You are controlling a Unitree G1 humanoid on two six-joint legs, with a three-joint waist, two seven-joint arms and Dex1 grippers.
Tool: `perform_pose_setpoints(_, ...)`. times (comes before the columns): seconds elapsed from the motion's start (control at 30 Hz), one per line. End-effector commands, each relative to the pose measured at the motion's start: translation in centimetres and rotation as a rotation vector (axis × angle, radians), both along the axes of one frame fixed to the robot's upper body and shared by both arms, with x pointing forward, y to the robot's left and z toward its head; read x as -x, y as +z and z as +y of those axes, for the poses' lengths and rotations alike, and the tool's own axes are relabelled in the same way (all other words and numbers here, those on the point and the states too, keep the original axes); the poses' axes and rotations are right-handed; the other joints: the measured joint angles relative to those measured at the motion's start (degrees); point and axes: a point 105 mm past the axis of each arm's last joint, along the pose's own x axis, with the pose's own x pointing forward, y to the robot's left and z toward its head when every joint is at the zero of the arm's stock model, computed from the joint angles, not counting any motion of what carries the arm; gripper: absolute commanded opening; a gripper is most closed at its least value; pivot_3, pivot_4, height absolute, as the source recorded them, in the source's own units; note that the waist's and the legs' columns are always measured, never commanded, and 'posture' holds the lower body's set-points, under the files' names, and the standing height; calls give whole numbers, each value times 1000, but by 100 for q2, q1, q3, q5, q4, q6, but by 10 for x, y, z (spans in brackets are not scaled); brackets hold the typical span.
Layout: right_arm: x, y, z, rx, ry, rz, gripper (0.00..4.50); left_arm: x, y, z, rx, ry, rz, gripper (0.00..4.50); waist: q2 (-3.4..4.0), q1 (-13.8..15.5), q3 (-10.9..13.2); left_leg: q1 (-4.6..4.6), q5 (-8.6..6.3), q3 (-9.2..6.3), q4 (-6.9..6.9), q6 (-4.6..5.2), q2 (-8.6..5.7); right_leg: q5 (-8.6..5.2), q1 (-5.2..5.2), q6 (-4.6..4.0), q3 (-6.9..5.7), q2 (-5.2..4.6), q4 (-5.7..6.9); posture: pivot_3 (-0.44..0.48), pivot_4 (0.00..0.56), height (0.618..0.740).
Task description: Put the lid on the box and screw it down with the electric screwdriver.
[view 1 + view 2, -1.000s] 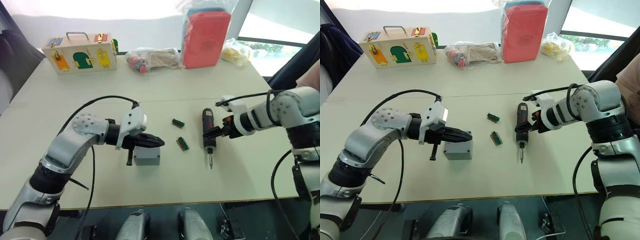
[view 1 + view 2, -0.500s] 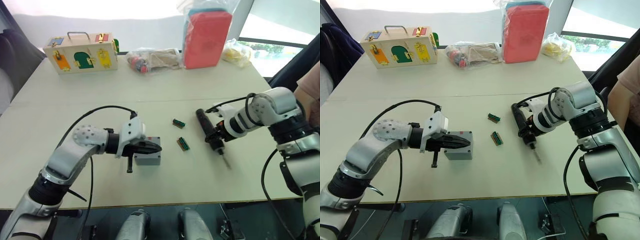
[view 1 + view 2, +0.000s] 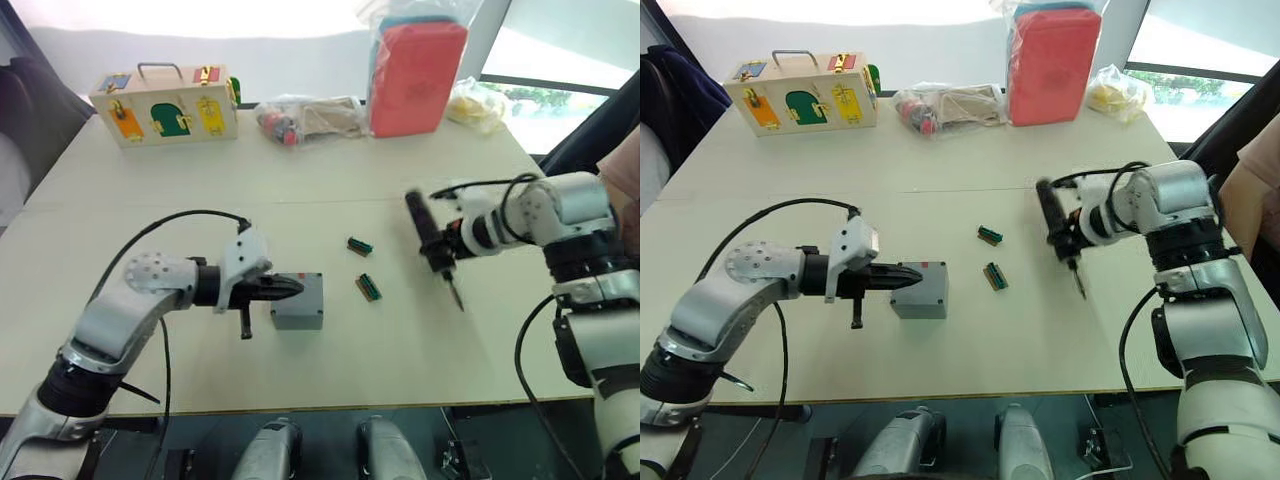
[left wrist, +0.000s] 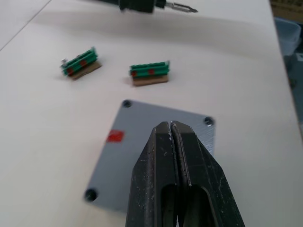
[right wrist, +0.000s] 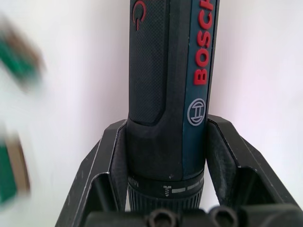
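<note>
Gripping: our right end effector (image 3: 1068, 243) clamps the electric screwdriver (image 3: 1053, 222), lifted off the desk (image 3: 940, 170).
Left end effector (image 3: 908, 273): fingers closed together, empty, over the lid (image 4: 156, 142) on the box (image 3: 923, 290).

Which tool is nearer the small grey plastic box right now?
Left. The left tool, shut, rests over the small grey plastic box. The right tool holds the black electric screwdriver well off to the box's right.

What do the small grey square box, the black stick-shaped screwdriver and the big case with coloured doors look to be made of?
Small grey square box: likely moulded plastic, matte, with recessed corner screw holes.
Black stick-shaped electric screwdriver: plastic body with a textured grip and printed red lettering; its thin bit looks metallic.
Big case with coloured doors: pale wood by its look, painted doors, seemingly metal handle.
</note>
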Motion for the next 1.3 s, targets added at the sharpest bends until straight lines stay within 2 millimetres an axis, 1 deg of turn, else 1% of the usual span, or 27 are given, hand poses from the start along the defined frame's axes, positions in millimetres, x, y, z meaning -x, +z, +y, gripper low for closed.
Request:
perform_pose_setpoints(0.03,16,105,42,-326,228,-512,1808,-4,11,8,56,21,8,0,0,-26,1,-1,0,-1,-1,0,4,0,-2,0,0,2,-1,0,150,740)
perform_pose_setpoints(0.07,32,118,55,-448,315,-571,1808,-3,9,6,53,9,26,0,0,-50,1,-1,0,2,-1,0,6,0,-5,0,3,2,0,0,150,740)
perform_pose_setpoints(0.1,48,124,67,-504,403,-612,1808,-2,6,4,44,-5,41,0,0,-54,1,-1,0,4,-6,-1,8,0,-9,1,10,2,2,0,150,740)
perform_pose_setpoints(0.13,61,124,80,-524,482,-634,1808,0,5,3,36,-16,53,0,1,-51,1,-1,0,2,-9,0,12,0,-11,1,11,4,3,0,150,740)
perform_pose_setpoints(0.2,83,114,105,-522,599,-668,1808,1,3,-1,31,-32,67,0,-5,-27,-3,0,0,-6,-19,1,15,0,-13,0,5,5,7,0,150,740)
perform_pose_setpoints(0.27,96,108,122,-576,646,-697,1808,-2,2,-4,33,-29,64,0,-11,2,-7,2,-1,-15,-23,2,12,0,-9,0,-1,4,4,0,150,740)
perform_pose_setpoints(0.33,97,97,140,-567,624,-738,1808,-7,-1,-5,15,-11,45,0,-12,4,-8,12,-4,-17,-15,7,10,0,7,0,0,2,5,0,150,740)
perform_pose_setpoints(0.43,103,80,161,-581,634,-759,1808,-5,-6,-1,-18,-12,53,0,-12,5,-8,12,-4,-15,-1,7,1,0,6,0,2,3,17,0,150,740)
perform_pose_setpoints(0.5,104,69,168,-578,630,-765,1808,-4,-9,2,-35,-6,57,0,-11,-4,-7,12,7,-16,0,-12,2,0,4,0,0,5,16,0,150,740)
perform_pose_setpoints(0.57,103,55,174,-548,635,-777,1808,-2,-17,4,-72,-1,54,0,-11,-14,-7,12,9,-14,-4,-17,1,0,1,0,1,5,14,0,150,740)
perform_pose_setpoints(0.63,96,44,174,-523,625,-791,1808,0,-25,5,-98,3,57,0,-11,-13,-8,12,9,-12,-4,-16,1,0,1,0,3,5,11,0,150,740)
perform_pose_setpoints(0.7,90,38,175,-501,622,-806,1808,-1,-32,7,-116,13,54,0,-11,-10,-8,14,9,-11,-1,-15,1,0,6,0,3,5,12,0,150,740)
perform_pose_setpoints(0.8,86,37,178,-492,618,-828,1808,-1,-37,8,-115,22,53,0,-9,-5,-10,20,7,-13,-1,-11,2,0,10,0,2,6,15,0,150,740)
perform_pose_setpoints(1.0,78,35,177,-478,586,-859,1808,0,-37,7,-100,26,53,0,-10,-2,-10,22,8,-16,-4,-15,2,0,12,0,1,6,15,0,150,740)
perform_pose_setpoints(1.2,78,22,178,-445,604,-830,1808,-1,-36,7,-99,23,53,0,-9,-4,-11,23,8,-16,-4,-13,3,0,14,0,1,7,15,0,150,740)
perform_pose_setpoints(1.3,82,9,178,-413,629,-803,1808,-1,-38,7,-101,18,57,0,-9,-3,-12,24,8,-16,-4,-13,3,0,15,0,0,7,15,0,150,740)
